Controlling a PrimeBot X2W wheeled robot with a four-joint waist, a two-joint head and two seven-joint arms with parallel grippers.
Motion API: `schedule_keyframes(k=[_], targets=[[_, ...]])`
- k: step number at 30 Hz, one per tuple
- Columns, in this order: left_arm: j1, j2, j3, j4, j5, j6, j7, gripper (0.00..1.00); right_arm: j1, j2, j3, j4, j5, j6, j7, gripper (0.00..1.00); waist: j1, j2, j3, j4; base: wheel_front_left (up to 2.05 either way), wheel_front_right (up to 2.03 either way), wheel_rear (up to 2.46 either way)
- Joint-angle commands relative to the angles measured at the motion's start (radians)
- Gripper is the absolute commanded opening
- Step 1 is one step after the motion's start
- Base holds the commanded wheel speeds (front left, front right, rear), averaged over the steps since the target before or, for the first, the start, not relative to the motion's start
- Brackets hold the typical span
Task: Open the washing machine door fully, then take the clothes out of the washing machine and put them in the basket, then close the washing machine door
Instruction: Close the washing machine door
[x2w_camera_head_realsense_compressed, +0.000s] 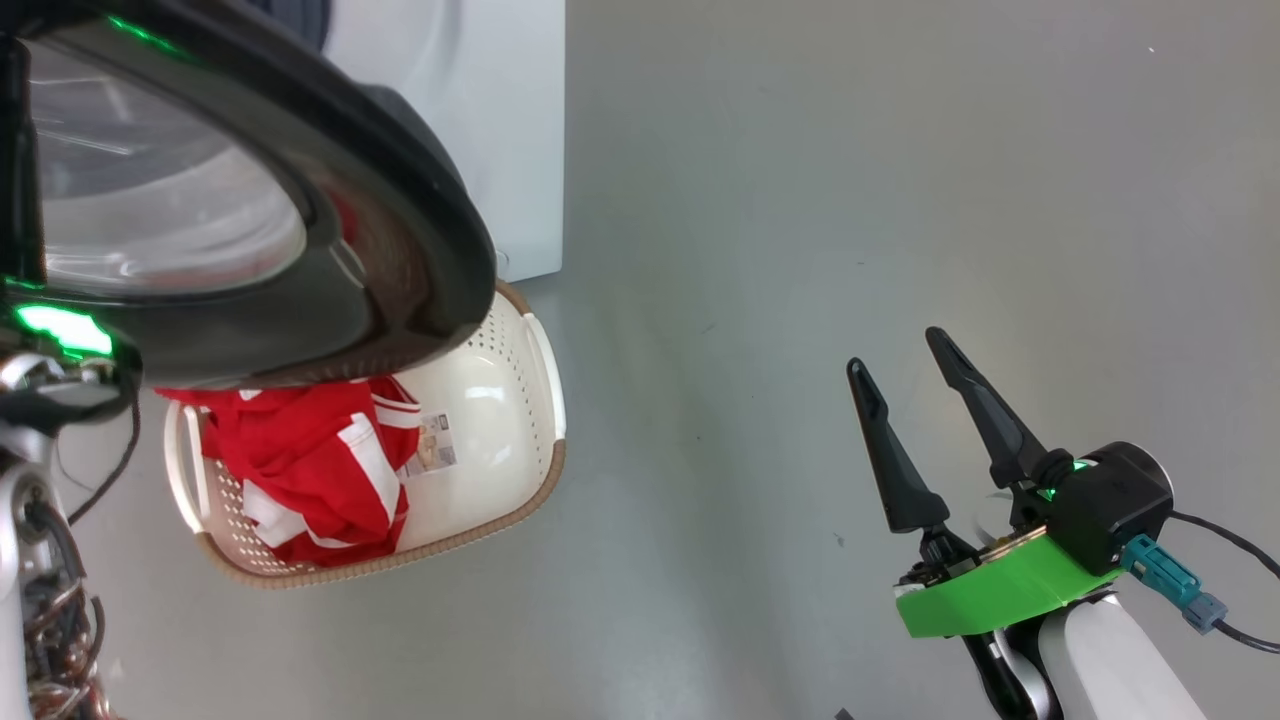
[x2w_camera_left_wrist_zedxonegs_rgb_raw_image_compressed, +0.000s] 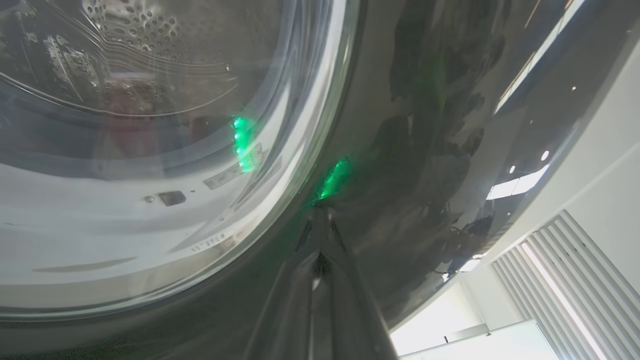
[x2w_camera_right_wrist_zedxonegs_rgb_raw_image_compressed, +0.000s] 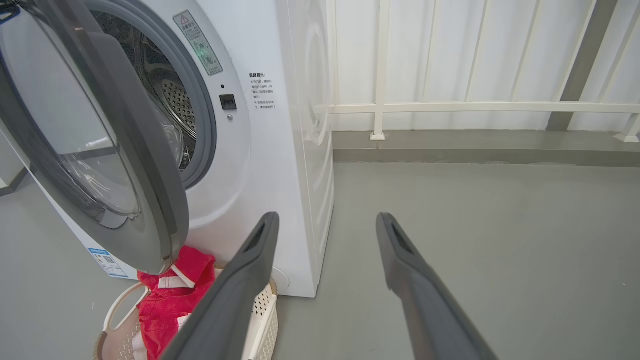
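Grey floor (x2w_camera_head_realsense_compressed: 900, 200) — clothes (x2w_camera_head_realsense_compressed: 310, 460) in basket (x2w_camera_head_realsense_compressed: 500, 380); right fingers (x2w_camera_head_realsense_compressed: 895, 460) apart, left fingers (x2w_camera_left_wrist_zedxonegs_rgb_raw_image_compressed: 350, 310) together.

I'm seeing bright, even light, soft shadows, green LED glare on the washing machine door (x2w_camera_left_wrist_zedxonegs_rgb_raw_image_compressed: 430, 130), wide-angle bowing at wrist edges.

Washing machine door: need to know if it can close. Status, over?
Left gripper, jaws shut, tip against the washing machine door black rim. Right gripper, jaws open, empty, over floor. Door part open above the basket; red clothes inside it.
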Motion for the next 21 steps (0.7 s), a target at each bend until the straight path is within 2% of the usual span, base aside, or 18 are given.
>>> schedule_keyframes(k=[1,21], targets=[[-0.035,0.039,0.02,-0.018,0.008,-0.002,-0.001,0.0,-0.012,0.0,0.019,-0.027,0.016,0.006,-0.006,1.0,0.0,-0.0001,0.005,-0.005,0.0,0.0,0.0],[-0.136,0.07,0.02,0.102,0.017,-0.046,0.014,0.0,-0.022,0.0,0.014,-0.038,0.016,0.006,-0.006,1.0,0.0,-0.0001,0.04,-0.028,0.0,0.0,0.0]])
